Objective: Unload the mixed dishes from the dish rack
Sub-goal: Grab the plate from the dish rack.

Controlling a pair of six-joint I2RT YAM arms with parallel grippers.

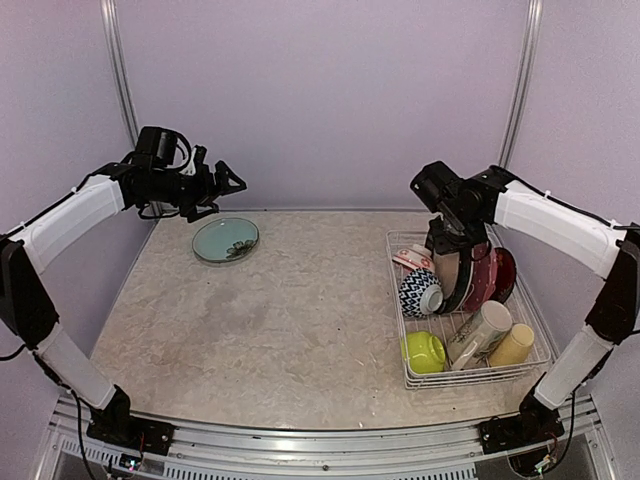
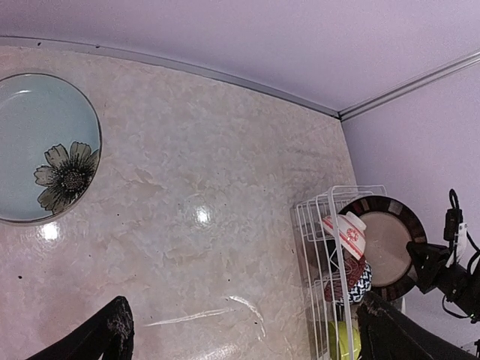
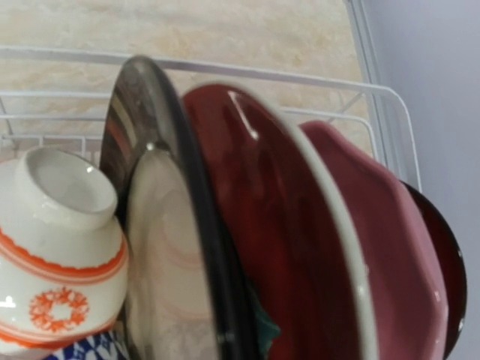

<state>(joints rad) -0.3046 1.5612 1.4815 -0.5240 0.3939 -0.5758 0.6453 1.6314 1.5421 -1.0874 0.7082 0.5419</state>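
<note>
The white wire dish rack (image 1: 533, 352) stands at the right of the table. In it are a black-rimmed cream plate (image 1: 447, 281), dark red plates (image 1: 492, 275), a red-patterned bowl (image 1: 412, 260), a blue-chevron bowl (image 1: 420, 295), a lime-green bowl (image 1: 424, 352), a cream mug (image 1: 481, 334) and a yellow mug (image 1: 512, 345). My right gripper (image 1: 446, 247) is down in the rack, shut on the rim of the black-rimmed cream plate (image 3: 184, 247), with a dark red plate (image 3: 277, 247) just behind it. My left gripper (image 1: 226, 184) hangs open in the air, holding nothing.
A pale blue-grey plate (image 1: 226, 240) with a flower print lies flat on the table at the back left, below the left gripper. The same plate (image 2: 41, 150) shows in the left wrist view, with the rack (image 2: 332, 255) far to its right. Purple walls close in the table.
</note>
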